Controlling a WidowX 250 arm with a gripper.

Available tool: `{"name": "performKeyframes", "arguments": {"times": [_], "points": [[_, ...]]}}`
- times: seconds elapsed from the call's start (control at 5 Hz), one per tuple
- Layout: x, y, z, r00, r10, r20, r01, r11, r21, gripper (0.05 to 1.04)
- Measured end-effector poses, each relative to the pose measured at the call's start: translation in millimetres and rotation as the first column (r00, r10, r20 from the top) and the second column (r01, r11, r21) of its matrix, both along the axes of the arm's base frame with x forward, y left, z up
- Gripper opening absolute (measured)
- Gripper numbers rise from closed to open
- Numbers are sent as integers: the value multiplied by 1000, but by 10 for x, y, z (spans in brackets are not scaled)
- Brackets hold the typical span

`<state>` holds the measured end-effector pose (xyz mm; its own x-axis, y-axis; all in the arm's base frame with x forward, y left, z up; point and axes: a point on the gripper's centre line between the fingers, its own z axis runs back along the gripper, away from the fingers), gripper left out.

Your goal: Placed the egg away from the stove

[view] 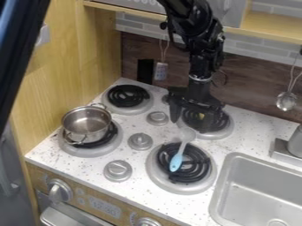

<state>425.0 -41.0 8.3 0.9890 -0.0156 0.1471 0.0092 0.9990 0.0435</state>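
Claw is hanging, fingers parted, over the rear right burner, counter extending between burner and sink.

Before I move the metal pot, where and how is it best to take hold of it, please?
Probably by the rim, at its right side in this view, coming straight down from above. The upright, open pot has a thin-looking wall, and both handles sit elsewhere.

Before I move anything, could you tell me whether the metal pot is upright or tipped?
Upright: the pot sits level on a burner, its open rim facing up.
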Motion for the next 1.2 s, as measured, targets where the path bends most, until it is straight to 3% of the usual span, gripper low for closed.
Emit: {"name": "performKeyframes", "arguments": {"times": [0.2,0.4,0.6,1.0,1.2], "points": [[-65,1,-177,999,5,-44,-4,1000,5,1000],[-15,-12,-281,998,66,-17,-66,998,5,1000],[188,-49,-287,994,86,70,-84,996,-27,1000],[621,-197,-257,943,59,327,-8,988,-157,1000],[830,-63,-245,916,60,397,3,988,-157,1000]]}}
